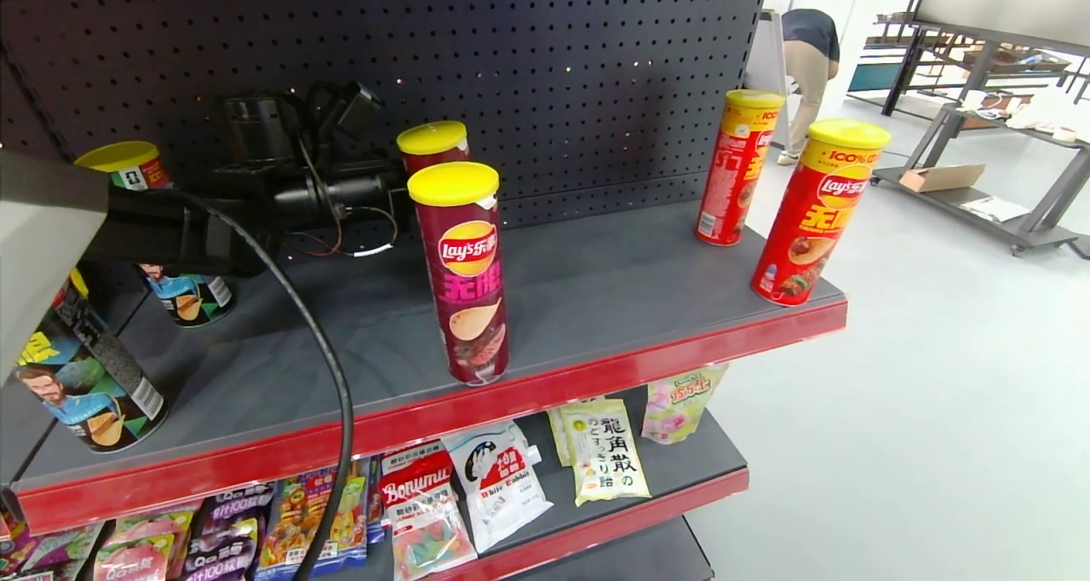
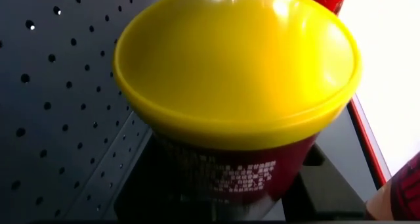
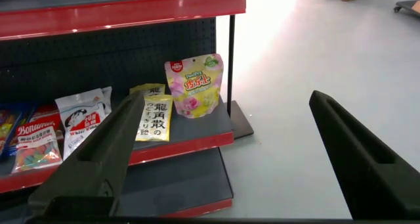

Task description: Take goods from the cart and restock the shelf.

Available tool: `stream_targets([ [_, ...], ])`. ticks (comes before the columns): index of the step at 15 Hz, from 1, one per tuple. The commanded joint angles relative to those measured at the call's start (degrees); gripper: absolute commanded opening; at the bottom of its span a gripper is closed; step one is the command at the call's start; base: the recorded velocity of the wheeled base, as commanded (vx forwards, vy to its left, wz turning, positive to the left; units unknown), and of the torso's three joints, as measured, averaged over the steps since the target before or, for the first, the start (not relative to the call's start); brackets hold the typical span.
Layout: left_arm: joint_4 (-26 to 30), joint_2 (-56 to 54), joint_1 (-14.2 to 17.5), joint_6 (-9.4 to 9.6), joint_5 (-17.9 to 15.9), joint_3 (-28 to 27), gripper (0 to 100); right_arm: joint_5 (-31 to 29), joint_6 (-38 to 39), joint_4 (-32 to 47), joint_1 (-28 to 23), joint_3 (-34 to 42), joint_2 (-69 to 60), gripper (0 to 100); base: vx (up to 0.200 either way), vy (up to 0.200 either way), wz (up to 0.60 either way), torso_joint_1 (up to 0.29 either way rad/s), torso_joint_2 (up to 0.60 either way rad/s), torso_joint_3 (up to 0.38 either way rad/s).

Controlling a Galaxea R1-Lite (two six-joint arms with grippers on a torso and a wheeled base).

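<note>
Stretching level over the shelf [image 1: 596, 291], left gripper [image 1: 393, 191] at rear maroon can [image 1: 433, 142]

The head camera looks forward and down from close before the upper shelf [image 1: 596, 291], with the pegboard [image 1: 553, 70] at 12 o'clock and the lower shelf [image 1: 702, 455] of snack bags [image 1: 502, 479] at 6 o'clock. The left wrist camera sits right above the yellow lid [image 2: 236, 60] of a maroon can [image 2: 230, 175] by that pegboard, the can the head view shows at 11 o'clock. The right wrist camera hangs lower and farther off, facing the lower shelf between the wide-spread fingers of the right tool [image 3: 224, 98], and shares the pale green bag [image 3: 194, 85] with the head view.
</note>
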Motion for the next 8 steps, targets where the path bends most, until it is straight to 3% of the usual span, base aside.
stream_targets([
  [1, 0.14, 0.38, -0.08, 0.45, 0.06, -0.03, 0, 0.02, -0.02, -0.01, 0.02, 0.01, 0.05, 100, 0.000, 0.000, 0.00, 0.000, 0.00, 0.000],
  [8, 0.23, 0.82, -0.34, 1.06, -0.73, -0.65, 0, 0.02, -0.02, -0.01, 0.02, 0.01, 0.05, 100, 0.000, 0.000, 0.00, 0.000, 0.00, 0.000],
])
